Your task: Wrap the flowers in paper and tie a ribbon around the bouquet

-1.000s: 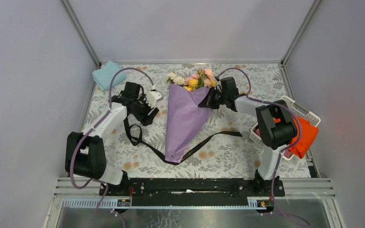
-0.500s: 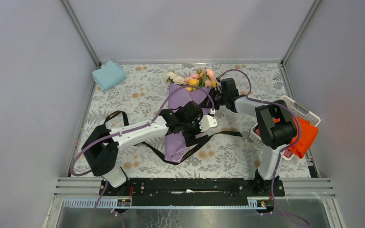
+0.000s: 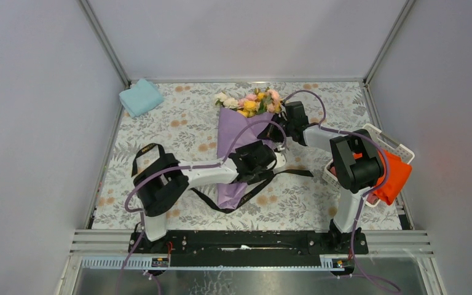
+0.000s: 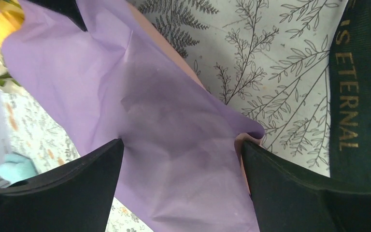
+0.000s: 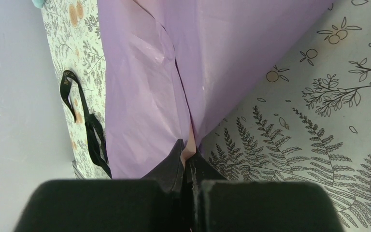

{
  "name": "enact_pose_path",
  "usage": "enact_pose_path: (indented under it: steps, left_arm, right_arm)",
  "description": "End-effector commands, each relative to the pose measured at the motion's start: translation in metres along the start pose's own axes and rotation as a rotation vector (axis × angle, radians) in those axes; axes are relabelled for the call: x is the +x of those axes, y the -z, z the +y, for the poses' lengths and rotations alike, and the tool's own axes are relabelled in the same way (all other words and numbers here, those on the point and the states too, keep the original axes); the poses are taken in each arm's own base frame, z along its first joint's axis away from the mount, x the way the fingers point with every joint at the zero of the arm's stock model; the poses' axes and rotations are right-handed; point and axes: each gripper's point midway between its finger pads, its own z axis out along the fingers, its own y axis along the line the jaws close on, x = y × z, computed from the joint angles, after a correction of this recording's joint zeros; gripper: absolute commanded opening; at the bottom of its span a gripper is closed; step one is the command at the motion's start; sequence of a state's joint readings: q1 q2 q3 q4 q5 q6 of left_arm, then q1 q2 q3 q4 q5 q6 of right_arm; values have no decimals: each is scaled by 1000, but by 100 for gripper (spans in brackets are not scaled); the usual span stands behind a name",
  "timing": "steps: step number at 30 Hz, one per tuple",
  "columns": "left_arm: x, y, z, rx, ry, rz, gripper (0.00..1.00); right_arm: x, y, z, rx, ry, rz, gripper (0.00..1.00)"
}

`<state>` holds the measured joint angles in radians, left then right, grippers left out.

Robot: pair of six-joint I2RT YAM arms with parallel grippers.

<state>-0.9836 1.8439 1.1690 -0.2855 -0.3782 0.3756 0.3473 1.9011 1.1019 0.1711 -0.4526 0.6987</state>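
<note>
Gold capitals on the black ribbon (image 4: 355, 96) read "ETERNAL". A second ago the left arm was out by the ribbon's loop. Now the left gripper (image 4: 181, 144) hangs over the bouquet (image 3: 233, 129), fingers spread wide astride the lilac paper (image 4: 174, 159), grasping nothing. The right gripper (image 5: 187, 158) is clamped on the paper's edge. The cone lies mid-table on the fern-printed cover (image 3: 178, 123), its yellow, pink and white flowers (image 3: 250, 102) at the far end.
</note>
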Motion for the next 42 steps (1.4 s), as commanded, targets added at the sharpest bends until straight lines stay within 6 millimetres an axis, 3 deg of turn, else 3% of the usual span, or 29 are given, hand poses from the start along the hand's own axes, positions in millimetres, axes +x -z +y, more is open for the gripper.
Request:
enact_pose_path:
  steps: [1, 5, 11, 16, 28, 36, 42]
  left_arm:
    - [-16, -6, 19, -171, -24, -37, 98]
    - [-30, -6, 13, -113, 32, -54, 99]
    - [-68, 30, 33, -122, 187, -198, 98]
    - [-76, 35, 23, -91, 201, -212, 98]
    - [-17, -7, 33, -283, 98, -56, 98]
    - [19, -20, 47, -372, 24, 41, 98]
    - [29, -20, 60, -388, 26, 60, 98]
  right_arm:
    - [-16, -1, 27, -59, 29, -43, 0]
    - [-21, -1, 31, -64, 25, -55, 0]
    - [-27, -2, 33, -67, -2, -85, 0]
    - [-31, -5, 37, -80, -30, -102, 0]
    - [-39, -6, 44, -83, -36, -125, 0]
    - [-41, -3, 47, -80, -26, -129, 0]
    - [-41, -3, 52, -91, -17, -120, 0]
